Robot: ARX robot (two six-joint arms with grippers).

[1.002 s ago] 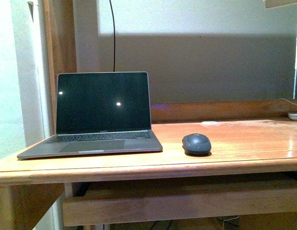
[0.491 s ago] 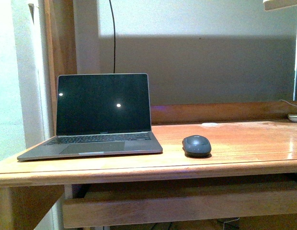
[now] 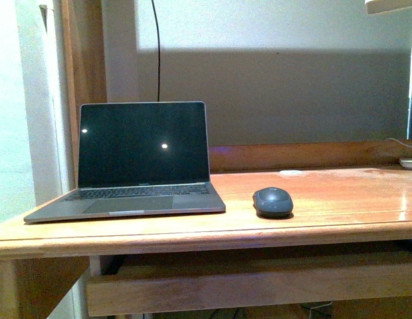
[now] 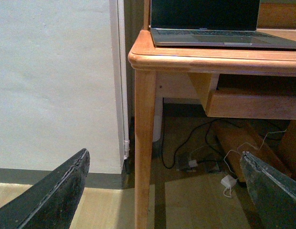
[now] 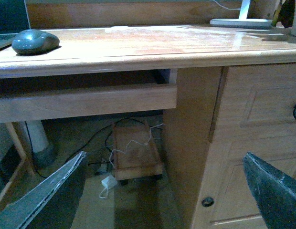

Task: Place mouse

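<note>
The dark grey mouse (image 3: 273, 201) lies on the wooden desk (image 3: 339, 212), a short way right of the open laptop (image 3: 143, 156). The right wrist view also catches the mouse (image 5: 35, 41) on the desk top. Neither arm shows in the front view. My left gripper (image 4: 164, 191) hangs open below desk height, beside the desk's front left leg (image 4: 144, 143), with nothing between its fingers. My right gripper (image 5: 167, 195) is open too, low in front of the desk's drawer cabinet (image 5: 248, 133), well below the mouse.
A small flat white disc (image 3: 291, 172) lies near the desk's back rail. A white stand base (image 5: 240, 22) sits at the desk's far right. Under the desk are cables, a white charger (image 5: 109, 182) and a low wooden box (image 5: 136, 152). A wall (image 4: 52, 81) stands left of the desk.
The front view has shifted very slightly since a second ago; the laptop and mouse stay where they were on the desk.
</note>
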